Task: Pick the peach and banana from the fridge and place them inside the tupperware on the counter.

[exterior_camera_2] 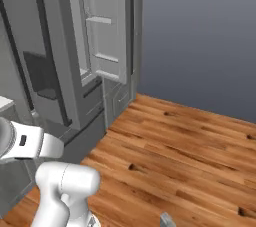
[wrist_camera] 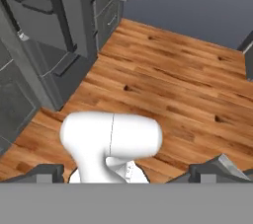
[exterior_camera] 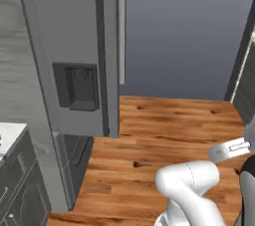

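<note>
The fridge (exterior_camera: 74,56) fills the upper left of the left base view, grey, with a long black bar handle (exterior_camera: 101,56) and a dark dispenser recess (exterior_camera: 75,86) in its near door. In the right base view the same fridge (exterior_camera_2: 55,61) occupies the upper left, and one door (exterior_camera_2: 107,26) stands swung outward at upper centre, its pale inner shelves turned toward the camera. A corner of the white table (exterior_camera: 9,138) shows at the left edge of the left base view, above grey cabinet doors. The hand (wrist_camera: 128,174) appears at the bottom of the hand view as two dark finger tips set far apart at the lower left and lower right; its jaws stand fully spread with nothing between them. Ahead of the hand lies wooden floor (wrist_camera: 168,80), with the lower part of the fridge at the upper left of that view. Where the peach and banana lie inside the fridge cannot be told, since no interior compartment faces any camera. The deciding relation, by judgement, is that the fridge opening lies ahead and to the left of the hand across the floor, well apart from it, so an approach toward the opened door must precede any reach.
</note>
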You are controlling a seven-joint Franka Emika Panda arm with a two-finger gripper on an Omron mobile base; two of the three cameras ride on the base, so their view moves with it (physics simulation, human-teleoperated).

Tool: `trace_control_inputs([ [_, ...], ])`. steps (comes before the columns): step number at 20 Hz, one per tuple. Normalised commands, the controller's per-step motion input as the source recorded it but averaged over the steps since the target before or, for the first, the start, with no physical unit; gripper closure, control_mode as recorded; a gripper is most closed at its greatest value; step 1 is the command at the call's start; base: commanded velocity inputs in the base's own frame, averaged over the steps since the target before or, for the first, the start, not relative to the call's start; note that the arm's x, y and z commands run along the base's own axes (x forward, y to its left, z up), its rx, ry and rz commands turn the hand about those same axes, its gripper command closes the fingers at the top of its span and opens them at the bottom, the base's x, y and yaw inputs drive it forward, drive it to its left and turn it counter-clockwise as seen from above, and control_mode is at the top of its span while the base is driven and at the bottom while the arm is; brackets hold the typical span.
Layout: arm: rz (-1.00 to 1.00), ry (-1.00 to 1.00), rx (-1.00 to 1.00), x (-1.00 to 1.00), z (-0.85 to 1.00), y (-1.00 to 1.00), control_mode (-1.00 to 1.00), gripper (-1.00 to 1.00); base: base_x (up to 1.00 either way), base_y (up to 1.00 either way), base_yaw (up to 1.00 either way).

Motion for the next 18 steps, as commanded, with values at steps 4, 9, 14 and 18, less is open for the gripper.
trace_control_inputs([
  [4, 0.0, 0.0, 0.0, 0.0, 0.0, 0.0, 1.0, -1.0, 0.34, -0.39, -0.56],
  [9, 0.0, 0.0, 0.0, 0.0, 0.0, 0.0, 1.0, -1.0, 0.54, -0.29, -0.1],
  [14, 0.0, 0.0, 0.0, 0.0, 0.0, 0.0, 1.0, -1.0, 0.62, -0.58, 0.21],
  [18, 0.0, 0.0, 0.0, 0.0, 0.0, 0.0, 1.0, -1.0, 0.56, -0.73, 0.38],
])
